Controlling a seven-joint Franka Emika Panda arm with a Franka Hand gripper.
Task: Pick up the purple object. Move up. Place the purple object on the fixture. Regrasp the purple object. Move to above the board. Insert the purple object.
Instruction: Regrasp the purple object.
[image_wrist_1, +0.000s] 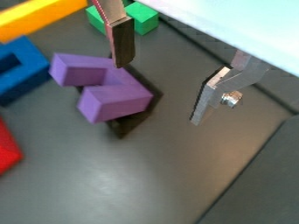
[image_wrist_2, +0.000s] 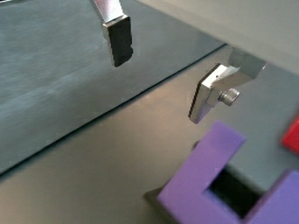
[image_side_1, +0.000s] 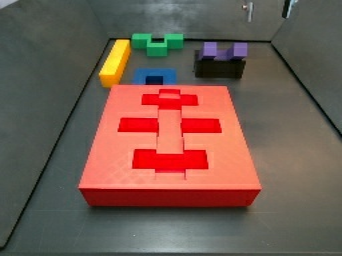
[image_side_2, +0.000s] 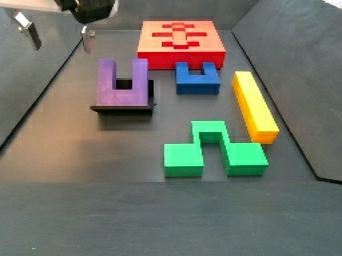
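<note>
Purple block (image_wrist_2: 216, 188) fills the near corner of a wrist view, a U with two prongs, sitting on the black fixture (image_wrist_1: 131, 122) while the end effector (image_wrist_1: 163, 83) hangs spread and empty above it. In a side view the red board (image_side_1: 171, 175) lies nearest, its slots unfilled, so I judge placing done, with regrasping and insertion left.

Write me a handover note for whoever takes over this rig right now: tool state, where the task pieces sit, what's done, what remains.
Tool: open, empty, raised off to one side of the purple object.
Purple object: resting on the black fixture, prongs up in a side view, released.
Board: red, cutouts all vacant.
Other pieces, yellow bar, blue block, green block, lie loose on the floor.
Done: pick, lift, place on fixture.
Left: regrasp, move above the board, insert.
</note>
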